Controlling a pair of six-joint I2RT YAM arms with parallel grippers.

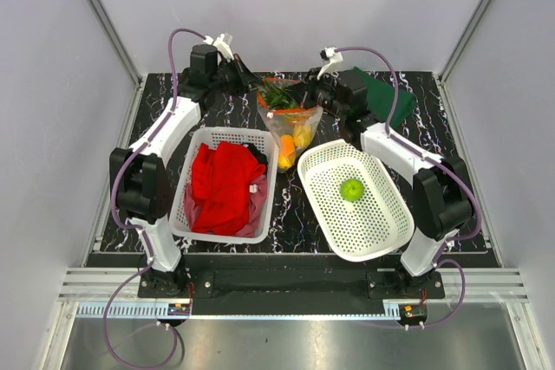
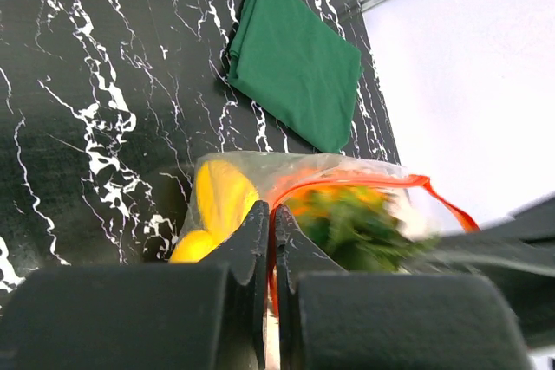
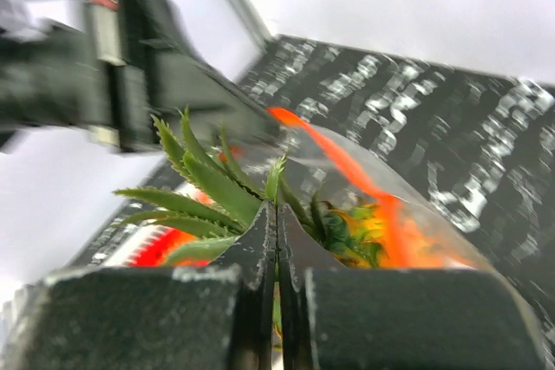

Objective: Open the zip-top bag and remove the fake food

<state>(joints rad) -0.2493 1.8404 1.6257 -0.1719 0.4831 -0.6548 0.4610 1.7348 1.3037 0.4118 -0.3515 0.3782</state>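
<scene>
The zip-top bag (image 1: 293,127) was held up at the far middle of the tabletop (image 1: 290,214), between the two arms, with its mouth facing upward. The left arm's fingers (image 2: 258,233) were closed tight on the bag's left lip, right at the red-orange zip strip (image 2: 364,181). This probably anchored that side so the mouth could be spread.

The right arm's fingers (image 3: 264,244) were shut too, down among the spiky leaves of the pineapple (image 3: 217,184) poking out of the mouth. Whether they pinched a leaf or the opposite lip could not be told. The strip arced open between the two arms, so the bag looked unzipped.

A yellow piece (image 2: 221,192) and an orange piece (image 1: 285,162) sat low in the pouch. The round green fruit (image 1: 352,189) lay in the white basket (image 1: 381,231) at near right, probably the drop spot, so the pineapple seemed next to go. The other basket (image 1: 195,214), at near left, held a red cloth (image 1: 225,184).
</scene>
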